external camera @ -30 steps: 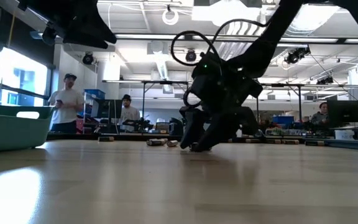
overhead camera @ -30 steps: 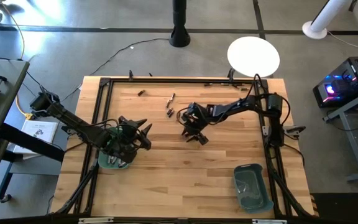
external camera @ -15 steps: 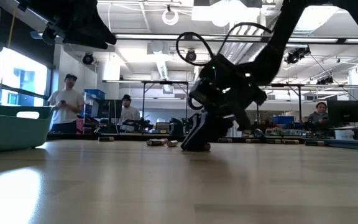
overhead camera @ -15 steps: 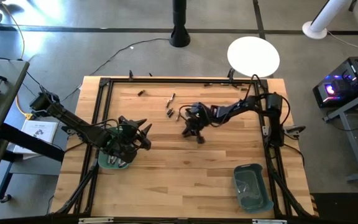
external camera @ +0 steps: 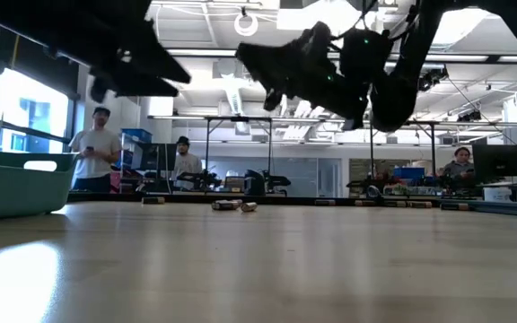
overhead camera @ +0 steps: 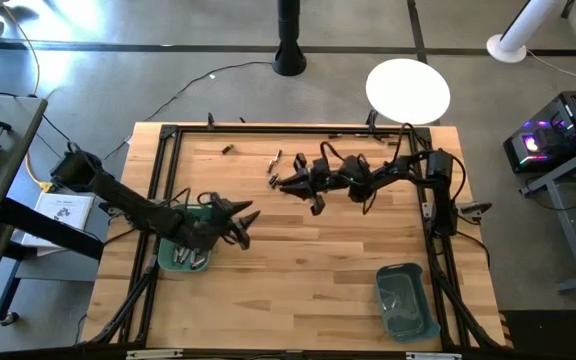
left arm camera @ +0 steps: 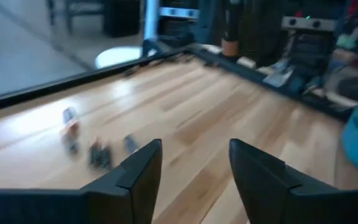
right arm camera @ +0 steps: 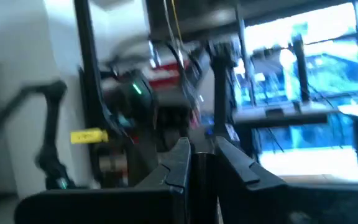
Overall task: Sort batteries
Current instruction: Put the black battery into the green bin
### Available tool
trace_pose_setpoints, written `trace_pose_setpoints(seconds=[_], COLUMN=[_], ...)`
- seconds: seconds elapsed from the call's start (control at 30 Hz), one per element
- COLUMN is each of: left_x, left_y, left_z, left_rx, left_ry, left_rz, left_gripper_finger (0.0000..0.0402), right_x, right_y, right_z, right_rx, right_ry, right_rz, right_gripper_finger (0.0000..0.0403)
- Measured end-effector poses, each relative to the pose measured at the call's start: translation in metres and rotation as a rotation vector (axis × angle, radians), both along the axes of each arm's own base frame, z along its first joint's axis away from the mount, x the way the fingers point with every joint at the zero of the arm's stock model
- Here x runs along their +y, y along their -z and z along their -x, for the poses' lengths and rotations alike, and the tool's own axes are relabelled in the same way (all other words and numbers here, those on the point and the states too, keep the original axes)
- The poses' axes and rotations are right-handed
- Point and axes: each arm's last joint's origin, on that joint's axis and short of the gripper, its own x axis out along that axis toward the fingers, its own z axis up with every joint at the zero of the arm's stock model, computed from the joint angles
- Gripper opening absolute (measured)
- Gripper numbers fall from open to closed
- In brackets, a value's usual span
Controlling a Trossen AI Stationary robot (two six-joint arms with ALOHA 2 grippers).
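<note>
Several batteries (overhead camera: 273, 172) lie loose on the wooden table toward its far side, also seen in the low view as batteries (external camera: 232, 205) and in the left wrist view as batteries (left arm camera: 98, 153). My right gripper (overhead camera: 280, 186) hangs lifted just near-side of them, fingers roughly level and pointing toward the table's left, shut on a battery. My left gripper (overhead camera: 247, 226) stands open beside the right rim of a teal bin (overhead camera: 173, 262), well above the table, with nothing between its fingers (left arm camera: 135, 180). My right gripper (right arm camera: 201, 165) has its two fingers (right arm camera: 179, 163) drawn together with only a narrow dark slit between them. The battery in that slit is all but hidden by the fingers, so which part they grip cannot be told. It is lifted clear of the table.
A second teal bin (overhead camera: 406, 300) stands at the near right corner. A black frame (overhead camera: 168, 135) runs round the table's edge. One more battery (overhead camera: 227, 149) lies at the far left. Bare wood spreads across the middle and near side. People stand in the room beyond.
My right gripper has shut at the table top, then risen well clear of it, tipping its fingers up from pointing down to about level and swinging toward the far left. My left gripper has moved from above the left bin toward the table's right and sunk a little.
</note>
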Motion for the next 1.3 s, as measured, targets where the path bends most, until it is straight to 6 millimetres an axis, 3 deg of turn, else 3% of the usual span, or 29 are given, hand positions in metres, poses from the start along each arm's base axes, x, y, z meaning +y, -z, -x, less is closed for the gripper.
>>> trace_pose_setpoints(seconds=[0.3, 0.53, 0.7, 0.9, 1.23, 1.3], left_x=[0.028, 0.031, 0.037, 0.042, 0.042, 0.042], left_y=[-0.007, -0.029, -0.039, -0.038, -0.037, -0.036], left_z=[-0.033, -0.046, -0.053, -0.055, -0.055, -0.055], left_rx=[-0.165, -0.232, -0.247, -0.227, -0.219, -0.208], left_ry=[0.166, 0.391, 0.383, 0.379, 0.38, 0.382], left_rz=[-0.156, -0.327, -0.33, -0.314, -0.317, -0.316], left_gripper_finger=[0.024, 0.0224, 0.0206, 0.0169, 0.0038, 0.0036], right_x=[0.023, 0.03, 0.029, 0.029, 0.036, 0.036], right_y=[-0.031, -0.034, -0.036, -0.036, -0.035, -0.034], right_z=[-0.02, -0.022, -0.022, -0.022, -0.023, -0.024], right_rx=[-0.108, -0.136, -0.161, -0.154, -0.153, -0.139], right_ry=[-0.162, -0.147, -0.108, -0.112, -0.123, -0.126], right_rz=[0.077, 0.103, 0.115, 0.097, 0.101, 0.092], right_gripper_finger=[0.003, 0.003, 0.003, 0.003, 0.0038, 0.0052])
